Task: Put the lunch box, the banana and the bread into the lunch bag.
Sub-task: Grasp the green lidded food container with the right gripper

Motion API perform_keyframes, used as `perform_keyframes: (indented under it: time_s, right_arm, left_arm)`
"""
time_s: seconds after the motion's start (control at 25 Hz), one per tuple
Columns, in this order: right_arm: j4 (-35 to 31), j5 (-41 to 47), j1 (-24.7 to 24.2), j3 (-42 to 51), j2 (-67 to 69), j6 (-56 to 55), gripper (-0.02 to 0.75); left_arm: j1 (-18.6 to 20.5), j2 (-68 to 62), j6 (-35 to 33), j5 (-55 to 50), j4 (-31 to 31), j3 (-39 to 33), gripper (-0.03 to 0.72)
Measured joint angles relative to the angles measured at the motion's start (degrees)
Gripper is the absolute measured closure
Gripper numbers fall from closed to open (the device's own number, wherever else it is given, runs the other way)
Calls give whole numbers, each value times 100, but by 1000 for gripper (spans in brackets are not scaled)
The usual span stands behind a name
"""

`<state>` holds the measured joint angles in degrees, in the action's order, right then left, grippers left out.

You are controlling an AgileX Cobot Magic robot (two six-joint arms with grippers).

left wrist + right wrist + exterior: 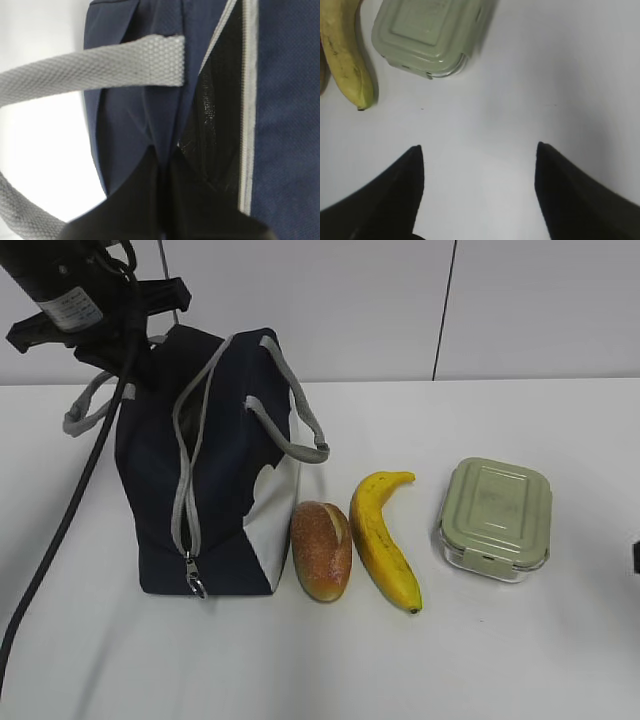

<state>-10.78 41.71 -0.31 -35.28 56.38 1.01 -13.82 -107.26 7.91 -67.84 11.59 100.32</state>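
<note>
Fabric is pinched between the left claw's [162, 165] closed fingers: the navy edge of the lunch bag [215, 480], right beside the open zipper slit. The likely reason is to hold the mouth apart and keep the soft bag from slumping, so food can drop in. Just past the fingertips the dark lining shows through the gap, and a grey strap [100, 67] crosses above them. In the outside view the claw itself is blurred behind the arm at the bag's top left corner, so exactly how much cloth it has is hard to say.

The right claw [480, 150] hangs wide and empty over bare table [560, 75]. Ahead of it and to its left sits the lunch box [427, 35], lid clipped on; further left lies the banana [347, 60], dark tip toward the claw. The bread [321, 550] lies beyond the banana, against the bag's white side. All three wait outside the bag, lined up within the free arm's reach.
</note>
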Motion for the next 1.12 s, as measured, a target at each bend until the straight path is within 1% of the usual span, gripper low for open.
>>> perform_keyframes:
  time_s: [0.04, 0.08, 0.16, 0.2, 0.28, 0.32, 0.4, 0.6, 0.8, 1.12]
  right_arm:
    - [-162, -44, -50, -63, 187, 155, 209]
    - [-495, -96, -164, -130, 492, 450, 209]
    - [-1328, -136, -505, -213, 892, 1235, 209]
    - [-1926, -133, -786, -248, 1173, 1779, 209]
    - [-2775, -133, -1227, -286, 1504, 2539, 209]
    - [-3117, -133, -1415, -311, 1732, 2868, 209]
    - [-3526, -121, -1608, -387, 2090, 3292, 209]
    - [-3727, -99, -1666, -748, 3006, 3559, 209]
    - [-3882, -110, -1672, -1061, 3543, 3595, 209]
    - [-5107, -165, -1672, -1096, 4092, 3595, 209]
  left_arm:
    - [0, 0, 0, 11, 0, 0, 686]
    - [0, 0, 0, 11, -4, 0, 686]
    - [0, 0, 0, 11, -11, 0, 686]
    - [0, 0, 0, 11, -11, 0, 686]
    - [0, 0, 0, 22, -11, 0, 686]
    - [0, 0, 0, 35, -16, 0, 686]
    - [0, 0, 0, 59, -16, 0, 686]
    - [0, 0, 0, 78, -16, 0, 686]
    - [0, 0, 0, 80, -16, 0, 686]
    - [0, 0, 0, 80, -16, 0, 686]
